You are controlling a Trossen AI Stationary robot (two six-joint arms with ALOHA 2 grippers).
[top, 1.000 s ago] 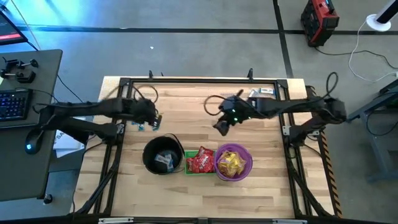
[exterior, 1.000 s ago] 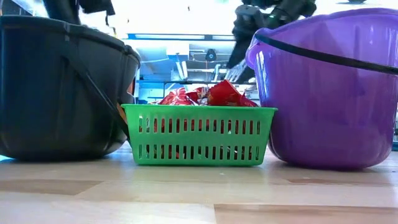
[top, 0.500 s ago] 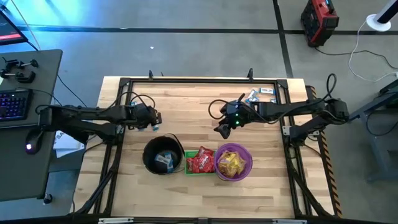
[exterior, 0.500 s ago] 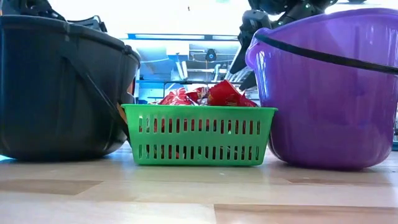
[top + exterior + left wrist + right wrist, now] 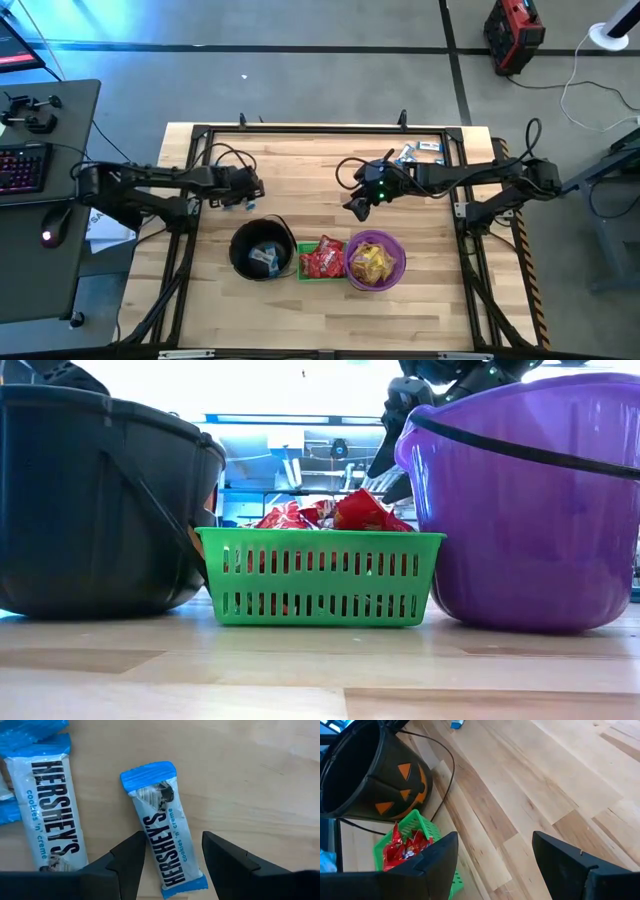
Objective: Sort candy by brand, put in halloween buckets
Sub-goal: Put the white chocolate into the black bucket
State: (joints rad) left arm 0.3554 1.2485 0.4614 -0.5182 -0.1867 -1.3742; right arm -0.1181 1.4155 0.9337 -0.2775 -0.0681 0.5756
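A blue-and-white wrapped candy (image 5: 167,840) lies flat on the wood between the open fingers of my left gripper (image 5: 172,860), which points down at it near the table's left side (image 5: 246,192). I cannot tell whether the fingers touch it. Another like it (image 5: 50,810) lies beside. The buckets stand in a row near the front: the black pail (image 5: 262,250), the green basket (image 5: 320,258) of red candy and the purple bucket (image 5: 375,260) of yellow candy. My right gripper (image 5: 355,207) hangs open above the table's middle, behind the buckets.
A few more blue-and-white candies (image 5: 420,150) lie at the table's far right corner. The black frame rails (image 5: 300,130) run along the table's edges. Bare wood (image 5: 300,175) lies between the two arms.
My left gripper has come down toward the table over the blue-and-white candies and has rolled about its own axis. Its fingers stay open. The buckets and candies have not moved.
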